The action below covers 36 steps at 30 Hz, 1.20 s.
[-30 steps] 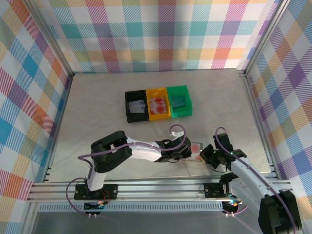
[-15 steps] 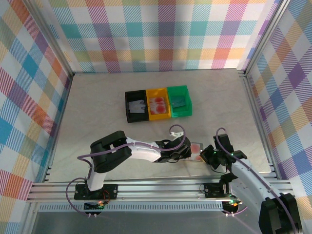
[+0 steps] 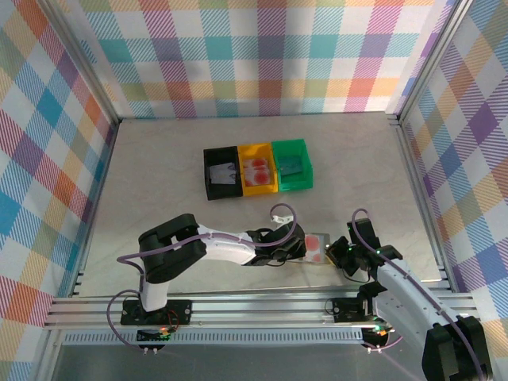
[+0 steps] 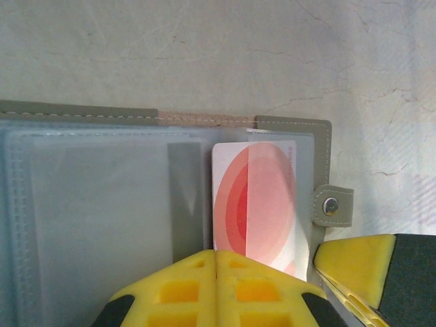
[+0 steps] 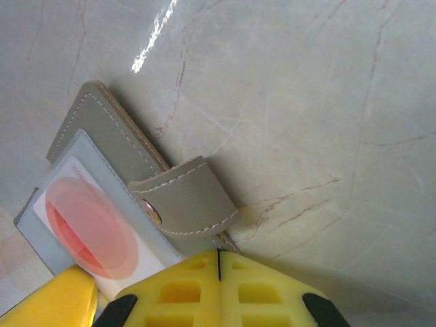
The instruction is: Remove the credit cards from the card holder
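Reaching low from the lower left of the top view, the left arm stretches rightward with its elbow folded. The left gripper (image 3: 297,251) has its fingers pressed together over the near edge of a red-and-white credit card (image 4: 255,204); whether they pinch it cannot be told. From the lower right the right arm angles in, and the right gripper (image 3: 336,255) is closed, tips against the snap-tab edge of the card holder (image 5: 102,129), which lies open on the surface (image 3: 159,182). Farther back stand three bins (image 3: 257,168).
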### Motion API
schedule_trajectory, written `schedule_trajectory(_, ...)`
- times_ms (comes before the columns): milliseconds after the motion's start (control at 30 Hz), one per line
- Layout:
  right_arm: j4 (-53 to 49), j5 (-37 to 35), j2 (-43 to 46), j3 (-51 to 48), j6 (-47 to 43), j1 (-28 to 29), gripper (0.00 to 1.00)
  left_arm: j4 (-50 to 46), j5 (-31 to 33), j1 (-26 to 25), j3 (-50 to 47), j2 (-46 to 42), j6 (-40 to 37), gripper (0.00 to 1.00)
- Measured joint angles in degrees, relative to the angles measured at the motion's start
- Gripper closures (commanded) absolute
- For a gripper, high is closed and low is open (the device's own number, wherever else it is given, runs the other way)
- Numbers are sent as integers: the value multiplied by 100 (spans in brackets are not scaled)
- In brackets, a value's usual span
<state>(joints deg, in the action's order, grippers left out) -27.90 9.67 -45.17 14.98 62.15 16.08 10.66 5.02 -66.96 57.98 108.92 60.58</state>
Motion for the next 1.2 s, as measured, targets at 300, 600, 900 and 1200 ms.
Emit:
schedule_trajectory(300, -22, -2, -15, 13, -4, 0, 100, -39, 2, 94, -299, -374, -44, 100)
schedule_trajectory(600, -238, -61, -127, 153, -186, -44, 100, -70, 4, 127, -509, -632, -42, 100)
schedule_trajectory(900, -457, -79, -129, 391, -485, -44, 100, -153, 4, 155, -608, -960, -107, 100)
schedule_trajectory(1200, -446, 205, -127, 586, -940, -74, 100, -164, -2, 203, -697, -1185, -212, 100)
